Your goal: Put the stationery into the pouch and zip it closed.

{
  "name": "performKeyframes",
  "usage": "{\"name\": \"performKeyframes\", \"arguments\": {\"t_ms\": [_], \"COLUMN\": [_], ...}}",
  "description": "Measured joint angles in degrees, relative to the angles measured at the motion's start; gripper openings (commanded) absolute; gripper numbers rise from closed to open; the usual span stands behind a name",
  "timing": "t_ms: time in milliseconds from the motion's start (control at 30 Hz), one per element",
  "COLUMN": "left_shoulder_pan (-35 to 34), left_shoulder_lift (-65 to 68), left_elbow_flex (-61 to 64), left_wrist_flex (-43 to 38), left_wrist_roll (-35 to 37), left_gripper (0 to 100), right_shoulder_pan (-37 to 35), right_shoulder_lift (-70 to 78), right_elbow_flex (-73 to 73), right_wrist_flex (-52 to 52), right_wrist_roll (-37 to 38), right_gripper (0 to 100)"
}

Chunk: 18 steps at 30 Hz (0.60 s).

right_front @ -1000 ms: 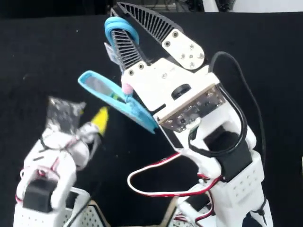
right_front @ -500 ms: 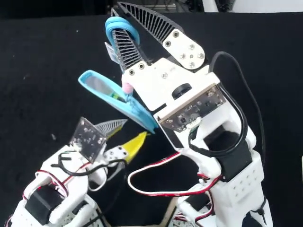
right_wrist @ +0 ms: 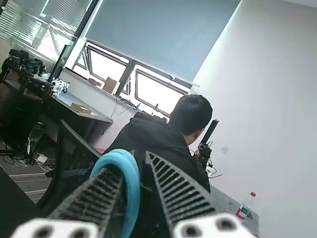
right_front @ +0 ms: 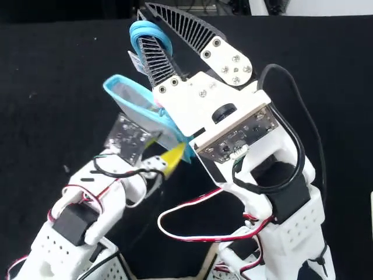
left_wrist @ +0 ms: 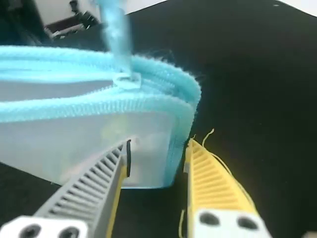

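Note:
A translucent pouch [right_front: 135, 108] with a light blue zipper hangs above the black table. It hangs by its blue loop [right_front: 149, 34], and my right gripper [right_front: 141, 16] is shut on that loop, which also shows in the right wrist view as a blue loop [right_wrist: 122, 184]. My left gripper [right_front: 166, 149] is up at the pouch's lower corner. In the left wrist view the pouch [left_wrist: 84, 144] has its corner between the grey finger [left_wrist: 94, 183] and the yellow finger [left_wrist: 213, 188], which stand apart. The zipper pull [left_wrist: 127, 80] sits near that end.
The black tabletop [right_front: 52, 76] spreads to the left and behind the arms. The right arm's body and its red and white cable loop [right_front: 192, 236] stand close beside the left arm.
My left arm has swung right to the pouch's lower corner. The pouch has tilted to show more of its face. The right arm holds still.

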Motion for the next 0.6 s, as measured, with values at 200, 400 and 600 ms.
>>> {"name": "performKeyframes", "arguments": {"t_ms": [200, 400, 600], "left_shoulder_pan": [-6.24, -11.43, -13.45], "left_shoulder_lift": [-0.88, -1.76, -1.76], "left_elbow_flex": [0.0, 0.0, 1.05], "left_wrist_flex": [0.0, 0.97, -0.79], "left_wrist_roll": [0.0, -4.4, -4.92], "left_gripper": [19, 19, 19], "right_shoulder_pan": [0.7, 5.63, 6.77], "right_shoulder_lift": [0.0, 0.0, 0.0], "right_elbow_flex": [0.0, 0.0, 0.0], "right_wrist_flex": [0.0, 0.0, 0.0], "right_wrist_roll": [0.0, 0.0, 0.0], "right_gripper": [1.1, 1.1, 1.1]}}
